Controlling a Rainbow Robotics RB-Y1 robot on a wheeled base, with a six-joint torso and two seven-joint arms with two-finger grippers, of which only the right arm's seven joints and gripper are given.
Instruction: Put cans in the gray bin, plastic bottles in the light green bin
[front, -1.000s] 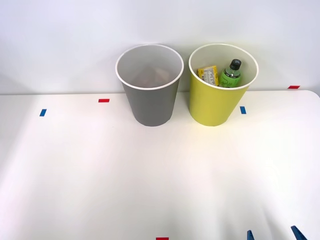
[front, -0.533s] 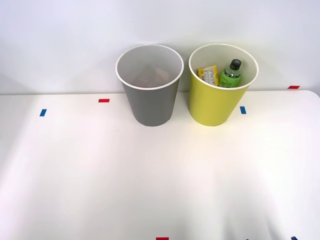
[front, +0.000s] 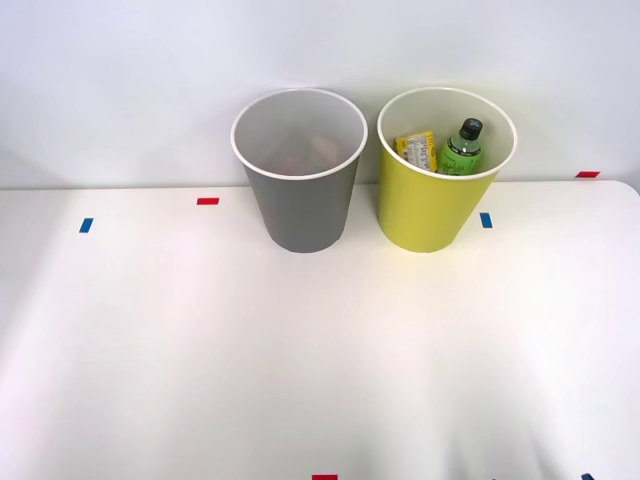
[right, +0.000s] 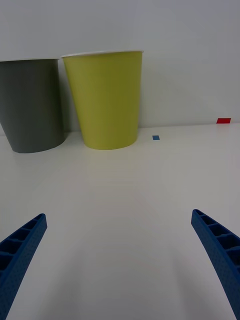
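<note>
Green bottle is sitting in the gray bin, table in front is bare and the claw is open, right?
Not quite. The front view shows the green bottle standing in the light green bin, not the gray bin. The rest holds: the table in front is bare and the right claw is open.

right gripper (right: 120, 265) (spread wide) withdrew toward table edge.

no legible text, print on bottle (front: 460, 148) label and yellow pack (front: 416, 150) unreadable
</note>
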